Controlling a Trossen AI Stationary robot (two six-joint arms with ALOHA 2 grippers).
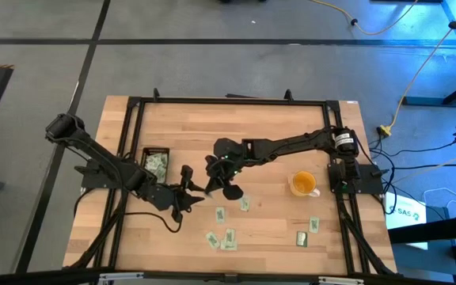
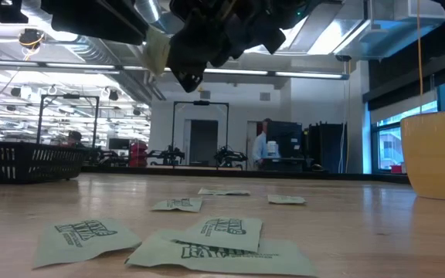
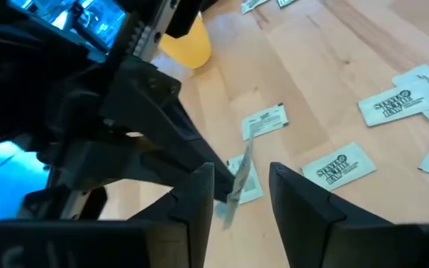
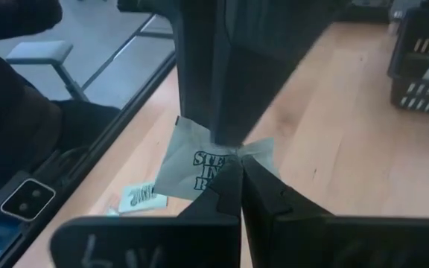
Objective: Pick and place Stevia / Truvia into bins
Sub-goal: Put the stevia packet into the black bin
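- Both arms meet near the middle of the high view, above the wooden table (image 1: 275,127), their heads close together just left of centre.
- The right gripper (image 4: 238,160) has its fingers pressed together on a green and white held sachet (image 4: 192,164), pinched at one edge; the paper crumples where the tips bite it.
- In the left wrist view the same sachet hangs edge-on beside the left gripper (image 3: 243,195), whose two dark fingers (image 3: 296,195) stand spread apart with the paper in the gap and not clamped by them.
- In the low view the pale packet shows at the upper left of centre, up among the dark gripper parts, well clear of the tabletop.
- The black bin (image 1: 154,161) sits at the left of the table in the high view, beside the left arm, with several sachets already lying inside it.
- More loose sachets (image 1: 221,238) lie scattered flat along the lower middle and lower right of the table in the high view, some touching, others apart.
- A yellow cup (image 1: 302,184) stands right of centre, near the right arm's base.
- Far back in the low view a person (image 2: 261,143) stands by some desks.
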